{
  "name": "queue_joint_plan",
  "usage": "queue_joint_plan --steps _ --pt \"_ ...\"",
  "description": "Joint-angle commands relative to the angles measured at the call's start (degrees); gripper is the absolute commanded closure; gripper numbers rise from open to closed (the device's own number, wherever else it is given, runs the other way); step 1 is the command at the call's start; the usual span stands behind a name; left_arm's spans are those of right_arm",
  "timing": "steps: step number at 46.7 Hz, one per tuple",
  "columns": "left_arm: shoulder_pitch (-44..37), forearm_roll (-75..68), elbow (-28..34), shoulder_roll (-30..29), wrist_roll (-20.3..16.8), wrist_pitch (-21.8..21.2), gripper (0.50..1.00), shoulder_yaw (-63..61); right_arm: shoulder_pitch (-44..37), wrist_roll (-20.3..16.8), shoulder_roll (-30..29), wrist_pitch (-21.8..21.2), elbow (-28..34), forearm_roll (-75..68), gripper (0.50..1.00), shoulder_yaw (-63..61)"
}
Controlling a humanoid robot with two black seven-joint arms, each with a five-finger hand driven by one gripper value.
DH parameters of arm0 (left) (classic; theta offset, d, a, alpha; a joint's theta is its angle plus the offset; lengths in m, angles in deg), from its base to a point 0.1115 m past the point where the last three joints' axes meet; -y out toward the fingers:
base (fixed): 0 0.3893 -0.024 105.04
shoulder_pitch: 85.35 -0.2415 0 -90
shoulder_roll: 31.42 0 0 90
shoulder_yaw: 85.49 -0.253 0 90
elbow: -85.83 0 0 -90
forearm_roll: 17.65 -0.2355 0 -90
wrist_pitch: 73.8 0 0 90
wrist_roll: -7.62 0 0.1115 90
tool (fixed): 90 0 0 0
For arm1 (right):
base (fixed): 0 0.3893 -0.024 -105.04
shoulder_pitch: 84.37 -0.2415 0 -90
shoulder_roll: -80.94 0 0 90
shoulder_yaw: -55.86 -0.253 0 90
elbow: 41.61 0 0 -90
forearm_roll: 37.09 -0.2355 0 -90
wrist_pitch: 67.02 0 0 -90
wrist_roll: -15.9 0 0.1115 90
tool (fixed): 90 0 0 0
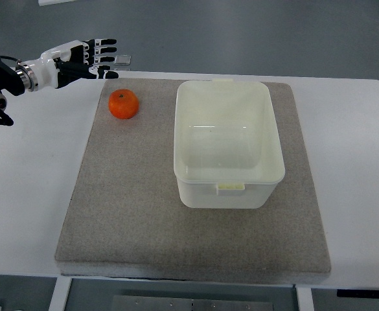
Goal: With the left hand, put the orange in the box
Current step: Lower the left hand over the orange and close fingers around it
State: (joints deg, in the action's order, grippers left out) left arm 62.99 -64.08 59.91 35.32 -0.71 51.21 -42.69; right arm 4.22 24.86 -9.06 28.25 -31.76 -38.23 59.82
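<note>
Grey mat [144,214], empty white box [229,188], orange [123,104] beside it, left hand [89,59] fingers spread, holding nothing

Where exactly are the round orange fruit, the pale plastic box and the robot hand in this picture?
round orange fruit [124,105], top view, middle of its peel.
pale plastic box [230,86], top view, far rim.
left robot hand [89,58], top view, middle of the hand, fingers spread, holding nothing.

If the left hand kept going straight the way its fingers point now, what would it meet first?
Probably nothing: the left hand points right along the table's far edge, passing beyond the orange and box. Height is unclear.
</note>
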Motion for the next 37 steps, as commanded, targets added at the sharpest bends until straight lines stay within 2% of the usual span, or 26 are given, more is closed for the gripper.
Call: queue_joint_plan --steps 1,9,16,26,37 --pt "0.6 -6.7 -0.3 0.0 -1.7 0.0 0.508 0.0 0.0 0.0 0.0 0.0 0.0 0.0 0.568 0.0" --pt "1.3 -20.2 -1.1 0.1 -4.2 -0.4 0.508 -0.8 0.0 0.0 0.0 0.0 0.0 0.0 0.568 0.0" --pt "1.3 -30.7 -3.9 0.2 -4.9 -7.6 0.508 -3.4 0.0 0.0 0.0 0.0 0.0 0.0 0.568 0.0" --pt "1.3 -43.0 -4.5 1.0 -5.1 -12.5 0.508 -4.3 0.0 0.0 0.0 0.0 0.0 0.0 0.568 0.0" --pt "1.6 -50.1 -4.8 2.8 -5.0 -15.5 0.508 -6.9 0.0 0.0 0.0 0.0 0.0 0.0 0.568 0.0"
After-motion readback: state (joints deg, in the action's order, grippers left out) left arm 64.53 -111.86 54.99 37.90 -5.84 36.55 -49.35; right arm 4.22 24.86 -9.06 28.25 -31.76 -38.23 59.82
